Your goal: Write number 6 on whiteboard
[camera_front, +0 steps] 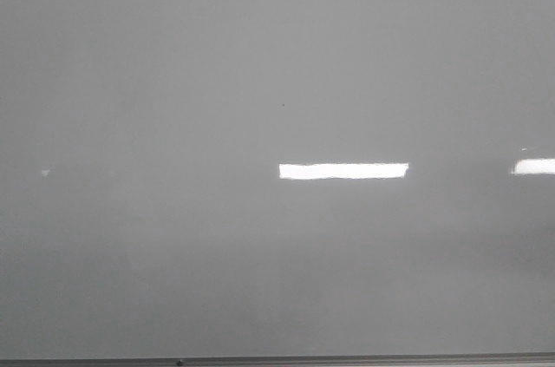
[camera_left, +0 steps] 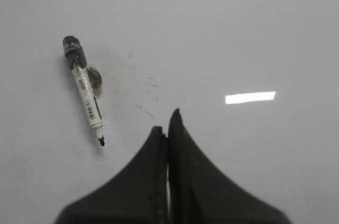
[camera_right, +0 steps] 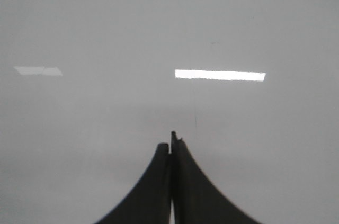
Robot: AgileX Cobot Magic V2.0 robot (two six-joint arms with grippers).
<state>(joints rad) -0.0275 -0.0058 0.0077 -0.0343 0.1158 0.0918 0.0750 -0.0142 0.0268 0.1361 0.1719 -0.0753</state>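
The whiteboard (camera_front: 173,81) fills every view as a glossy grey-white surface. No number 6 shows on it in any view. In the left wrist view a white marker (camera_left: 86,92) with a black end lies on the whiteboard (camera_left: 254,33), its bare black tip pointing toward the fingers. My left gripper (camera_left: 166,123) is shut and holds nothing, off to the side of the marker's tip and apart from it. My right gripper (camera_right: 169,142) is also shut and holds nothing, over bare whiteboard (camera_right: 106,23). Neither gripper appears in the front view.
Faint black specks and short smears (camera_left: 148,89) mark the board beside the marker. Bright rectangular light reflections (camera_front: 343,171) lie across the surface. The board's thin grey frame edge (camera_front: 347,358) runs along the bottom of the front view.
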